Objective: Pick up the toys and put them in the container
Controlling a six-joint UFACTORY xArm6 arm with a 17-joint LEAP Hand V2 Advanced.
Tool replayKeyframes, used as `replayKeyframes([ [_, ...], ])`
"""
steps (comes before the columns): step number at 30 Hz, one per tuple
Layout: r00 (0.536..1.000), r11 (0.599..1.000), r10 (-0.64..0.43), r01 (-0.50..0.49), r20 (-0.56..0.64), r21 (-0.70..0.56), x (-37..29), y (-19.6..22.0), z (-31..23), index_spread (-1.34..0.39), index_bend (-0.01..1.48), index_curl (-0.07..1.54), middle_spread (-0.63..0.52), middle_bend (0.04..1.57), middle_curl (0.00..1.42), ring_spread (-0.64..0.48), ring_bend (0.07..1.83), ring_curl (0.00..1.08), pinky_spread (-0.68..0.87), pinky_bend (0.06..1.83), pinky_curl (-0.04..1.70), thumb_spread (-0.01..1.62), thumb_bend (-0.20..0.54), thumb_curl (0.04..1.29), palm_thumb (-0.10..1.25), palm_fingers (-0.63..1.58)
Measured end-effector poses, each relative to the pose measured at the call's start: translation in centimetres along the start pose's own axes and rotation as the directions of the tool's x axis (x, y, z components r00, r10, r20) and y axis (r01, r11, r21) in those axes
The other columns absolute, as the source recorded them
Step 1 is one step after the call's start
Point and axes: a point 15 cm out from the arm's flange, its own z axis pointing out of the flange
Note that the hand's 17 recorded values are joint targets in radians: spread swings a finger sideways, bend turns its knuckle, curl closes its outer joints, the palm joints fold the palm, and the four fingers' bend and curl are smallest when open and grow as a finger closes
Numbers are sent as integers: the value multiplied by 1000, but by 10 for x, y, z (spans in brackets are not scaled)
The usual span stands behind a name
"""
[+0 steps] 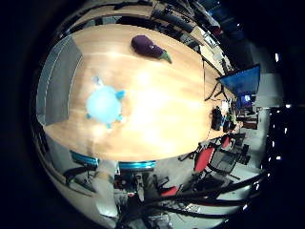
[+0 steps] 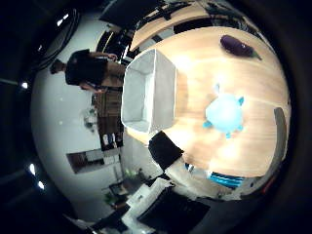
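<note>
A light blue plush toy [image 1: 103,101] lies on the wooden table [image 1: 162,105]. It also shows in the right thumb side palm view [image 2: 224,112]. A purple eggplant toy [image 1: 148,46] lies farther along the table, away from the blue toy, and it shows in the right thumb side palm view too [image 2: 237,44]. A pale rectangular container [image 2: 148,90] stands at one end of the table, open side up, with nothing visible inside. My hand is high above the table.
Chairs with teal seats [image 1: 136,165] stand along one long edge of the table. A red chair [image 1: 203,157] and a monitor with a blue screen [image 1: 243,81] stand beyond the table's end. Desks and office clutter ring the room.
</note>
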Motion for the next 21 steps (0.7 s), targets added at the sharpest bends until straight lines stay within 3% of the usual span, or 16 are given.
replayKeyframes([
  [21,1000,1000,-5,5,-22,-7,5,3,-1,-464,163,279,-128,232,356,-12,396,230,412,324,277,1106,-22,253,246,304],
])
